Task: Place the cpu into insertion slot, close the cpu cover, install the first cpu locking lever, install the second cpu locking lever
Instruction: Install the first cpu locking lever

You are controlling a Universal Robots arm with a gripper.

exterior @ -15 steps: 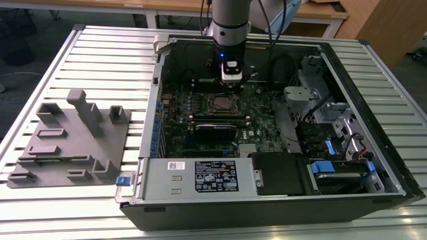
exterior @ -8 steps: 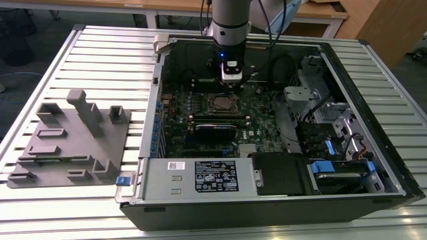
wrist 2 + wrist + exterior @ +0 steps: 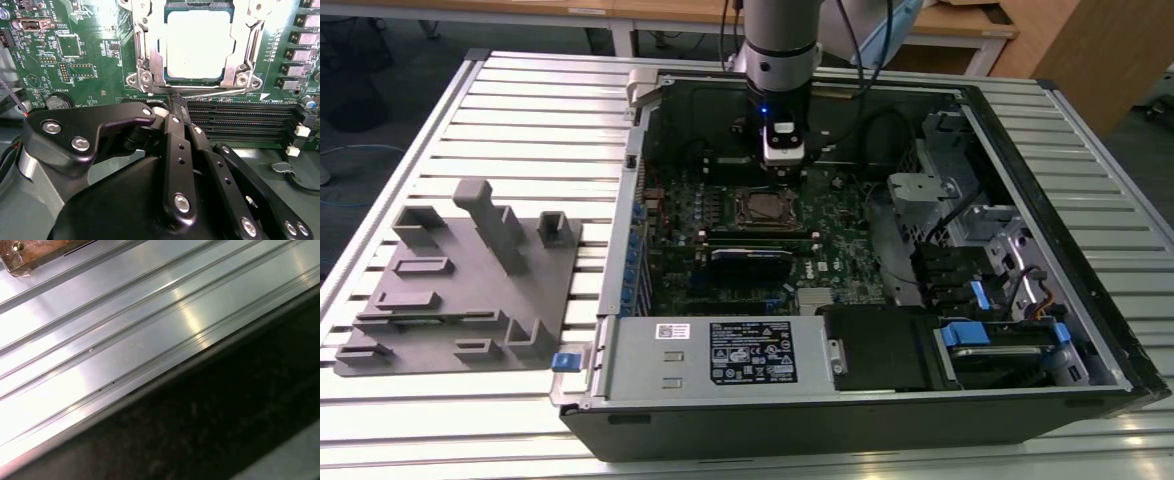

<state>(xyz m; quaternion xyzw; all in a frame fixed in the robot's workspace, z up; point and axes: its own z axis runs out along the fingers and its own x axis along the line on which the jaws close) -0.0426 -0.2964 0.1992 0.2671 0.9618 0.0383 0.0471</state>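
Lever step, by the look of it. Chip (image 3: pixel 199 44) seated in socket (image 3: pixel 761 207), middle of the green board (image 3: pixel 80 65) inside the open case (image 3: pixel 854 420). Cover (image 3: pixel 151 55) down flat, framing the chip. Claw (image 3: pixel 177 102) pressed together, tips right at the thin wire lever (image 3: pixel 215 92) along the socket edge nearest the long black slots (image 3: pixel 240 120). Can't tell whether pinching the wire or just touching it. Next move likely calls for a steady push on that wire, down and under its catch, without slipping off.
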